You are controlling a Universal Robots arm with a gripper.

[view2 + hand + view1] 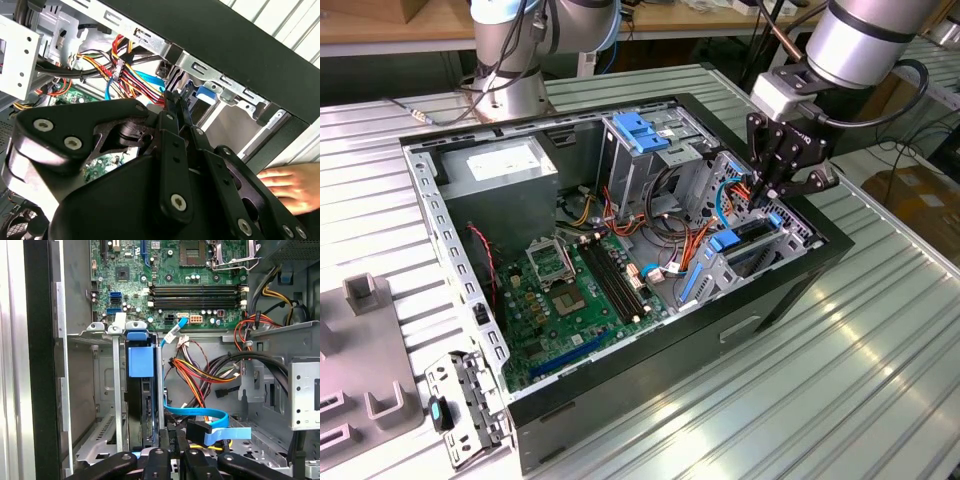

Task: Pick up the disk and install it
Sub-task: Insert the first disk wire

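1. Open computer case (790,290) lies on its side on a ribbed metal table (880,380). Inside it, in the exterior view: green motherboard (570,290), grey power-supply box (500,165) with a white sticker, and a tall grey cage (640,150) with a blue plastic cap.
2. Robot arm (865,40) reaches down from the exterior view's right; gripper (767,192) sits low over the drive bay at the case's corner on that side.
3. Obstructions around the bay: a bundle of red, yellow and orange wires (200,372) runs just beside it, and a flat blue data cable (210,420) crosses near the gripper tips in the first wrist view. The same wires (135,75) crowd the gap ahead of the fingers in the second wrist view.
4. The disk (142,405) stands on edge in a slot of the drive bay (107,390), between thin grey metal walls, with its blue carrier tab (140,361) facing the motherboard. In the exterior view it shows as a dark slab with a blue end (745,240) below the gripper.
5. Jaws: the black fingers (172,150) lie nearly together, with only a narrow gap. Their tips do not clench the disk; cannot tell whether they clench the power-cable connector on the red and orange wires.
6. A person's hand (292,182) rests on the table outside the case's black wall in the second wrist view.
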